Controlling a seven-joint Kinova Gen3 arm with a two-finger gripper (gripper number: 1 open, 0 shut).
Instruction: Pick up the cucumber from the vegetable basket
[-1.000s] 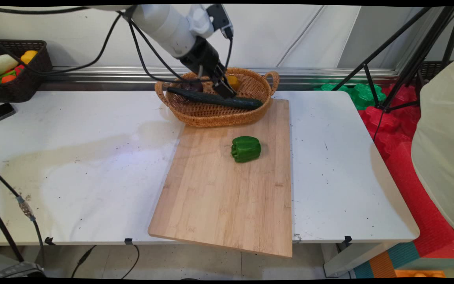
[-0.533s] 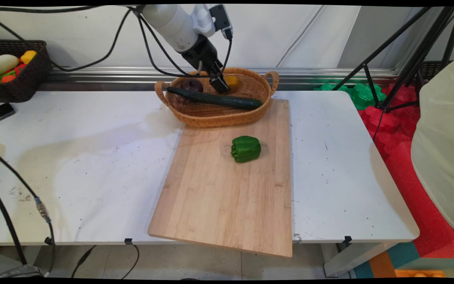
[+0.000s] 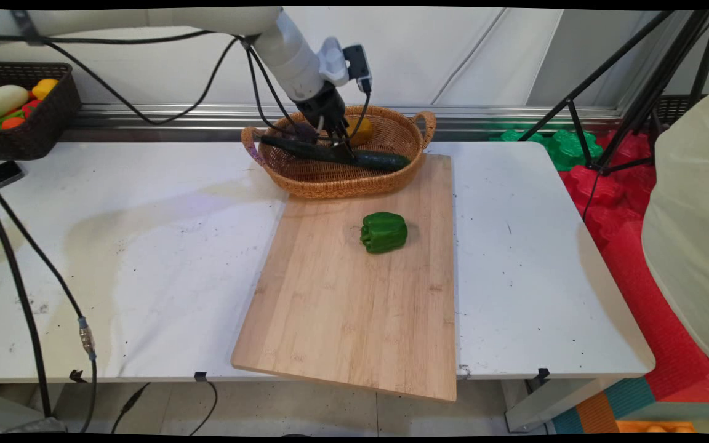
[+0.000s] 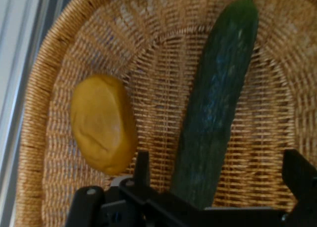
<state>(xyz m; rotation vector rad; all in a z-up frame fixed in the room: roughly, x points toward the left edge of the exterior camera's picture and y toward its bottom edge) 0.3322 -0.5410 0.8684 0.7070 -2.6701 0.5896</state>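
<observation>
Broadly, the white tabletop point(image 3: 145, 246) carries a wooden cutting board point(image 3: 354, 307) on its right half, and a wicker basket point(image 3: 330, 181) stands at the board's twelve o'clock edge, touching it. A green bell pepper point(image 3: 384, 232) lies alone on the upper board, well apart from the arm. Inside the basket a dark green cucumber point(image 3: 379, 161) lies with its long axis running roughly ten o'clock to four o'clock in the main view, a yellow-orange fruit point(image 3: 364, 128) just behind it. The claw point(image 3: 337, 146) hangs down into the basket directly over the cucumber's middle. In the hand view its fingers point(image 4: 299, 175) stand spread, released and holding nothing, one on each side of the cucumber point(image 4: 218, 103), whose length runs up toward twelve o'clock between them, the fruit point(image 4: 103, 123) at nine o'clock
</observation>
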